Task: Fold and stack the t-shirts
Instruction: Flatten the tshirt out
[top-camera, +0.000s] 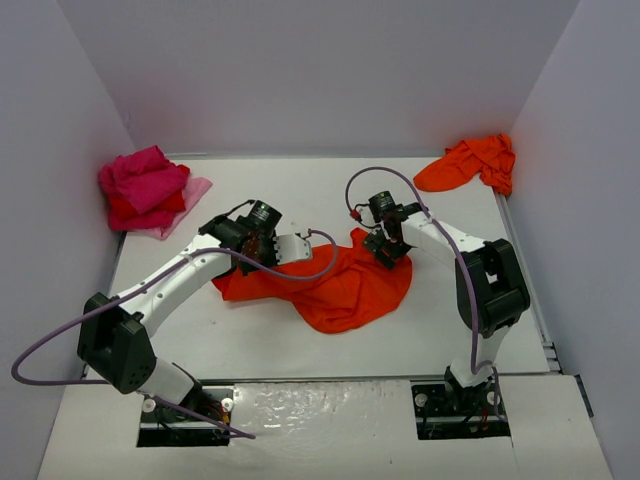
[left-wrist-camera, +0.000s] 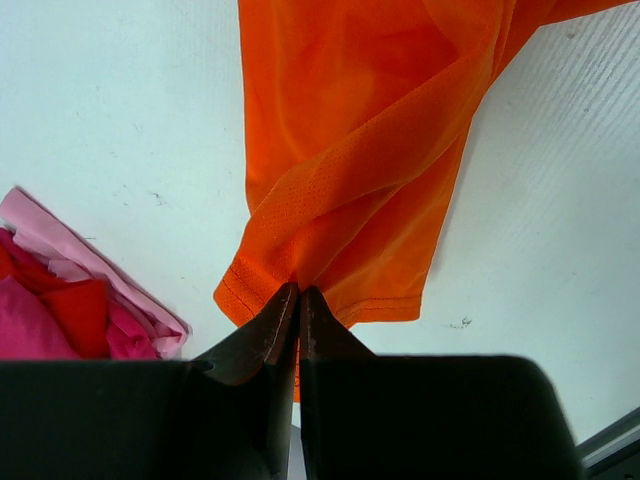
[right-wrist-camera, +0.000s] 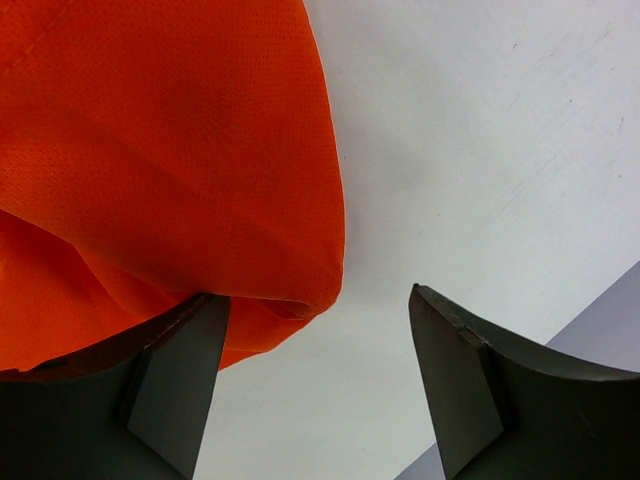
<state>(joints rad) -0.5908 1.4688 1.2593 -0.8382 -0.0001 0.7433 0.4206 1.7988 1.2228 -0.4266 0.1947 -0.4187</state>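
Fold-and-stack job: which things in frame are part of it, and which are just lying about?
Part of the job:
- orange t-shirt mid-table, hem pinched in the left claw
- right claw, open at that shirt's other edge
- crumpled orange t-shirt, back right
- pink and red t-shirt pile, back left

Just there:
- table
- purple cables on the arms

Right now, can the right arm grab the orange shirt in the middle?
Probably yes. Its open end effector hangs right at the edge of the shirt, with nothing in the way.
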